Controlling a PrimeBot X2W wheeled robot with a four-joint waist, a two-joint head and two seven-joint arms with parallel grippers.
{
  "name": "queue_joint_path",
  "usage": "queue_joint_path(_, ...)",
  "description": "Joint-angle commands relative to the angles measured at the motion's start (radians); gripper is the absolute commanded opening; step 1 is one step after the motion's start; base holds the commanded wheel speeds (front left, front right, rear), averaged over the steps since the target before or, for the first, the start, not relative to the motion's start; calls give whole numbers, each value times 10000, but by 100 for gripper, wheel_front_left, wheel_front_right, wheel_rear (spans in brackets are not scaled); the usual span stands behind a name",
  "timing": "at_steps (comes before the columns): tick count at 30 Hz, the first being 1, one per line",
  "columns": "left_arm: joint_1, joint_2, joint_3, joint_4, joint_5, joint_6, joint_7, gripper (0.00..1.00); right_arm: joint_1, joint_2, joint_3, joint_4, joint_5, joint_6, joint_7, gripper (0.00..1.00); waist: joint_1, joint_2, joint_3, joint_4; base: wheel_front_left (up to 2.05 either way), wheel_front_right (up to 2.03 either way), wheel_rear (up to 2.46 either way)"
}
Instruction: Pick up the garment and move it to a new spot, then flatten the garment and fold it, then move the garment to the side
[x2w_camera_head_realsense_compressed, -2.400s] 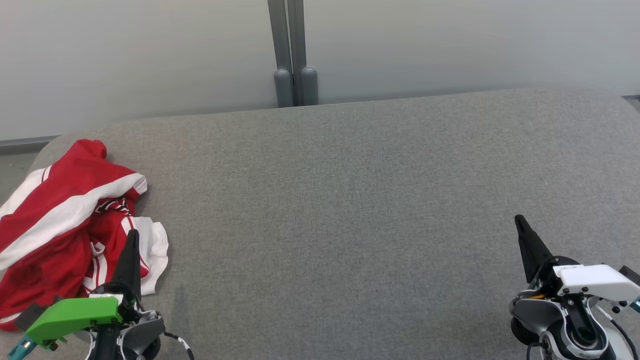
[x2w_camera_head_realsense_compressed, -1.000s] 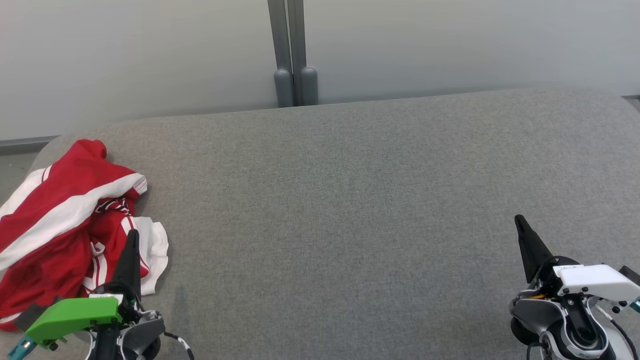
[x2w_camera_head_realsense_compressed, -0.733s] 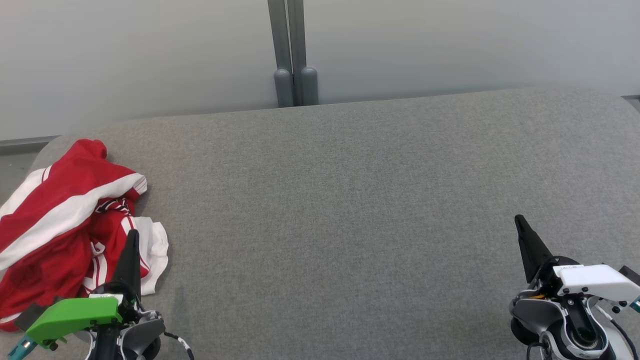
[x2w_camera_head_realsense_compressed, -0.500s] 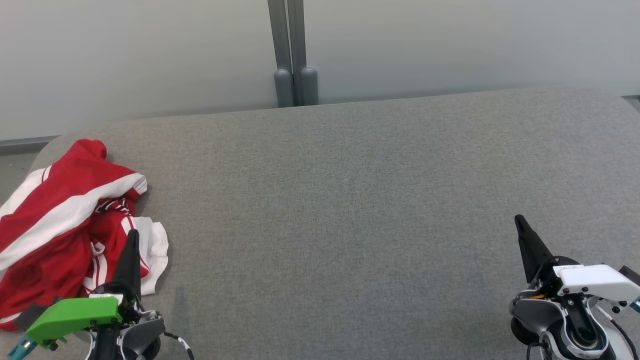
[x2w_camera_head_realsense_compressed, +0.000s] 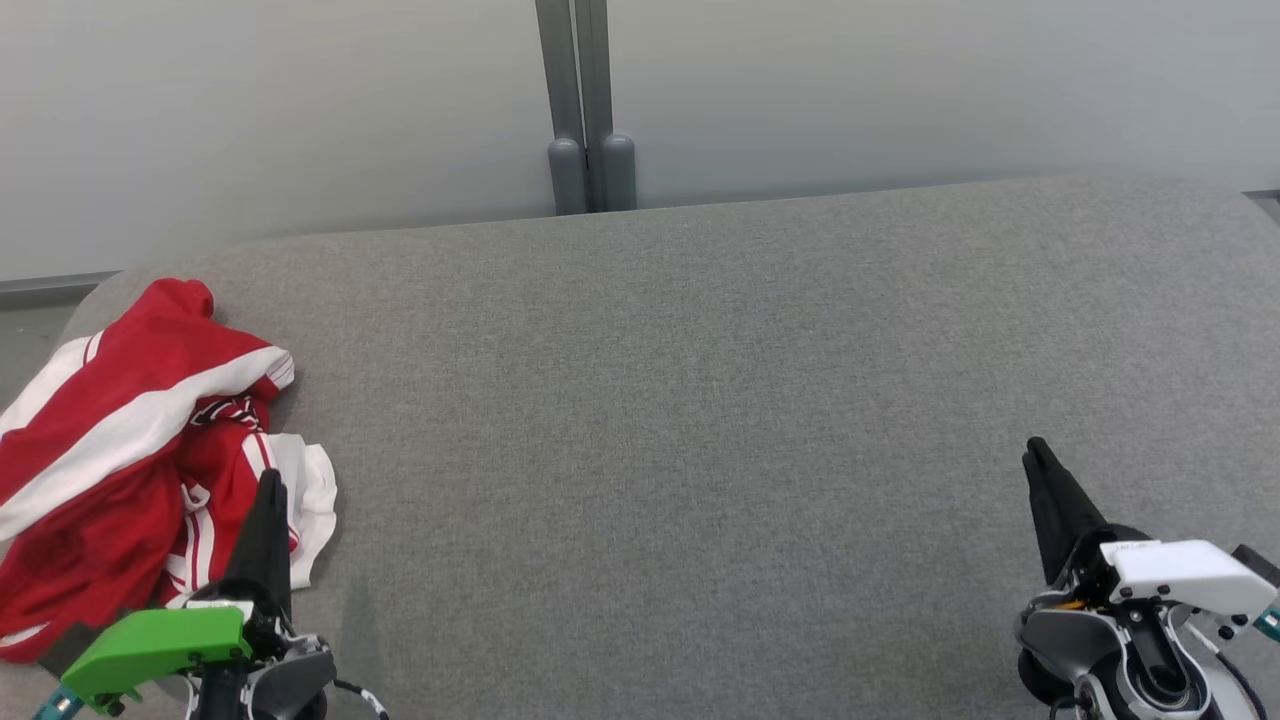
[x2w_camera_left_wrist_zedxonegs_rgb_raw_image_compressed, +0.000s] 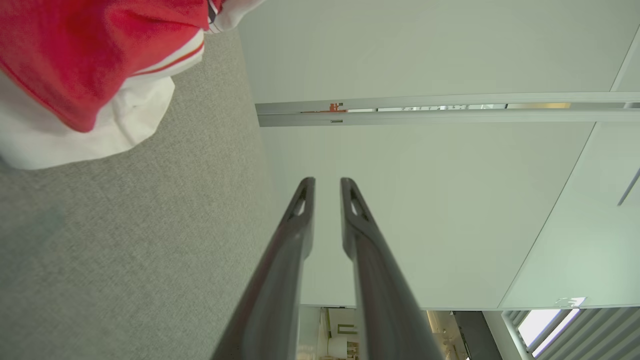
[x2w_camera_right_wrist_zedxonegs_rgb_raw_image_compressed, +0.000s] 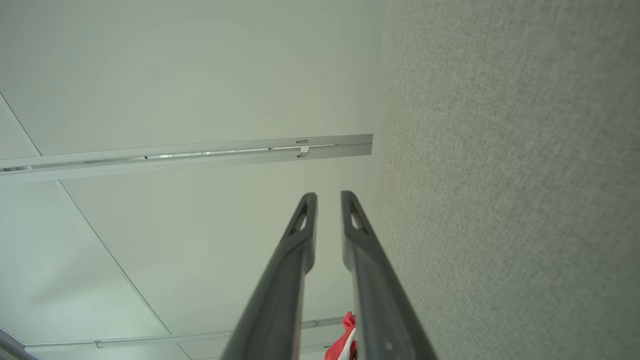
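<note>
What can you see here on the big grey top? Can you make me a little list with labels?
Surface: grey fabric top, pale wall behind
Garment: red and white, crumpled at the left end
Left gripper: fingers slightly apart, empty, beside the garment
Right gripper: fingers slightly apart, empty, far from the garment
Folding: not yet begun

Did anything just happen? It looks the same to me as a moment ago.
Barely. Both arms drew back slightly: the left gripper and right gripper sit a little lower in the head view, their fingers now slightly apart. Nothing was grasped. The red and white garment lies unmoved, crumpled on the grey surface.
</note>
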Motion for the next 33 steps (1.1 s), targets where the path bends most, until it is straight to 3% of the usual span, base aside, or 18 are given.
queue_joint_path(1, 67, -17, -11, 80, 1, 4, -9, 100, 49, 23, 13, 67, 1, -2, -3, 100, 0, 0, 1, 0, 0, 0, 0)
queue_joint_path(19, 250, -21, -80, -573, 786, -4, -830, 100, -136, 22, 838, -461, -56, 0, -744, 100, 0, 0, 39, 4, 0, 0, 0)
queue_joint_path(33, 300, -5, -221, -1007, 3358, 28, -1397, 100, -393, -55, 1414, -964, -1441, 1, -1401, 100, 0, 0, 94, -2, 0, 0, 0)
